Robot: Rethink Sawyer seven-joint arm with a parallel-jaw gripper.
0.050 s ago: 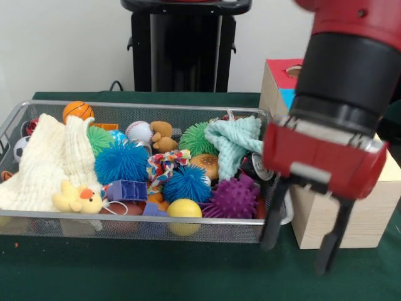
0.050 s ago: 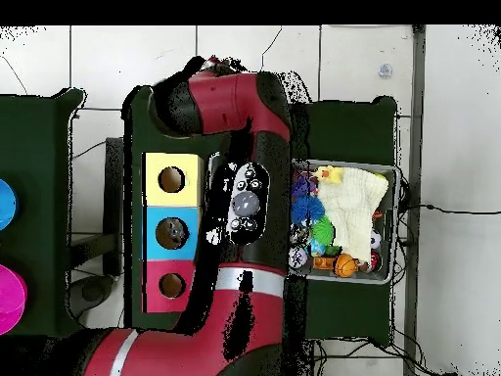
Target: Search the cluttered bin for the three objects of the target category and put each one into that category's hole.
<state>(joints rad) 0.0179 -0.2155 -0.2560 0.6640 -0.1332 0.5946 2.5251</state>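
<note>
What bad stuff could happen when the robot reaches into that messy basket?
The open claw hangs beside the wire basket's end wall and the wooden box, so it might bump either one. The toys are packed tight, so it could grab the mint cloth or purple spiky ball by mistake.

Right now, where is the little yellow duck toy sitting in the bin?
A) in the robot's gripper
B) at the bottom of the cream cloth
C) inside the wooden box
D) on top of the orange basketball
B: the yellow duck lies against the cream cloth's lower edge, near the bin's front wall.
</note>
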